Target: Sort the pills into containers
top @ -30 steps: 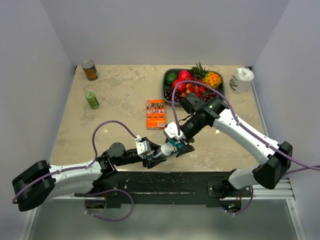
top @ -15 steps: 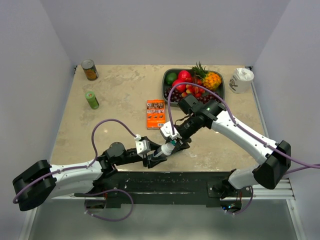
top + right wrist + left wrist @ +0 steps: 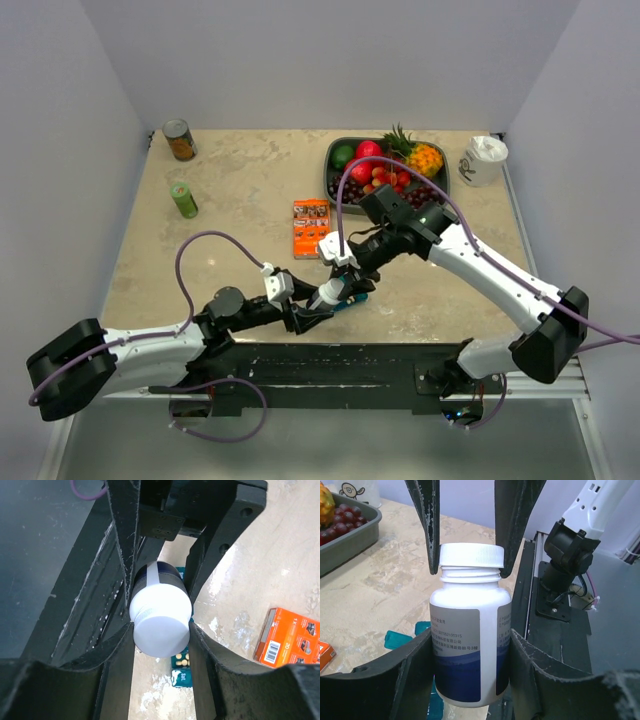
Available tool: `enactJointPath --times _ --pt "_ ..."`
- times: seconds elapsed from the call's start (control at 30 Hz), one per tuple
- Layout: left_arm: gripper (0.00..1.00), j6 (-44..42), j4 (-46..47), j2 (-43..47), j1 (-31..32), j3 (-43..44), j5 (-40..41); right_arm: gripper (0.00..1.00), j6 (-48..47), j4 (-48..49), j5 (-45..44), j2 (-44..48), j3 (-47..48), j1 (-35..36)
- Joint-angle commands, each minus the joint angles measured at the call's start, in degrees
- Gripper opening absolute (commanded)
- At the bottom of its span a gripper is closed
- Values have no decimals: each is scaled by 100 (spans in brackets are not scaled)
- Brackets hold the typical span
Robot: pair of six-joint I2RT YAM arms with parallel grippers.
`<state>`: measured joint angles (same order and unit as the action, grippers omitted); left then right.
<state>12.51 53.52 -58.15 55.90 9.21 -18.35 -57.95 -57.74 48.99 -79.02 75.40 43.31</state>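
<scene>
**1. Left fingers.** My left fingers [image 3: 395,677] are clamped on the body of the white bottle [image 3: 470,630], one pad per side, over the grey-and-blue label. The bottle is held in the air above the near edge of the surface [image 3: 240,180], approx. centre, tilted. Its cap end points far-right, twd my right arm. The bottle does not touch the surface.

**2. Right fingers.** My right fingers [image 3: 112,680] are closed on the white cap [image 3: 161,630], w/ the tips touching opp. sides of its ribbed rim. The cap is not fully down on the bottle neck. The thread shows just below it in the left wrist view.

**3. Task item.** The teal organiser strip [image 3: 181,672] lies flat on the surface close below the bottle, beside the black base rail [image 3: 330,365]. Only short sections show past the bottle and fingers. One lid reads "Sat". Whether pills sit in any compartment: cannot tell.

**4. Other items.**
- Orange box [image 3: 311,228]: flat on the surface, just far of the grip point, apart from both arms.
- Grey fruit tray [image 3: 332,180]: far-right, w/ red, green and dark fruit plus a small pineapple.
- White cup [image 3: 483,160]: right of the tray, in the far-right corner.
- Tin can [image 3: 180,140]: far-left corner.
- Green can [image 3: 183,199]: upright, near of the tin can, on the left side.
</scene>
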Motion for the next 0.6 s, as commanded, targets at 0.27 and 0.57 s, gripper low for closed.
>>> enactJointPath --times 0.27,0.57 --pt "0 -319 626 67 -44 458 209 26 399 -712 708 -815 318 37" --pt "0 -592 483 129 -44 643 788 28 2725 1104 -177 -623 -226 37"
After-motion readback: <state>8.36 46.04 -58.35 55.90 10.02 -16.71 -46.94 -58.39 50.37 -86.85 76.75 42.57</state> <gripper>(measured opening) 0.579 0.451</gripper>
